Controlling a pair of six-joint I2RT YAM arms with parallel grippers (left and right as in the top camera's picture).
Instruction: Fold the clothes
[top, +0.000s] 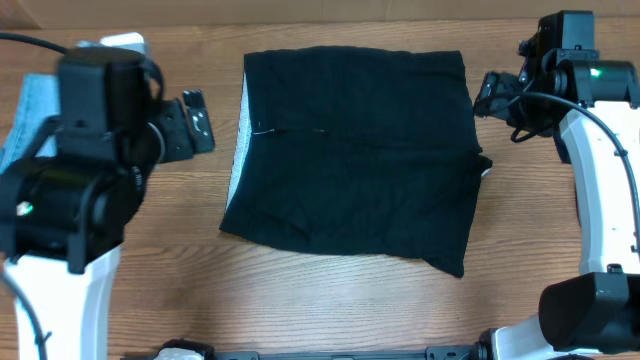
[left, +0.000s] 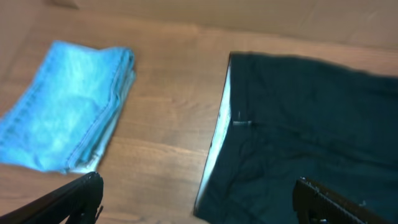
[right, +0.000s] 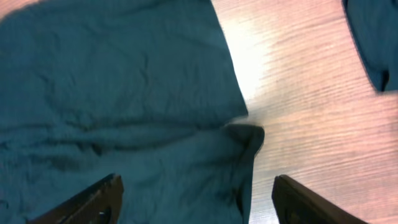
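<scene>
Left gripper (left: 198, 193), right gripper (right: 198, 186): fingers apart, empty | black garment (top: 350, 150) flat between them, ready for folding | blue garment (left: 68, 102) aside, seemingly finished.

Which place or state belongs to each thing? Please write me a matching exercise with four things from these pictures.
Things:
1. black garment
2. light blue denim garment
3. left end effector
4. right end effector

Places or states:
A. open, near the dark cloth's curled-over corner
B. spread flat in the middle of the table
C. open, near the dark cloth's pale edge
D. folded, lying at the table's left side

Pairs: 1-B, 2-D, 3-C, 4-A.
</scene>
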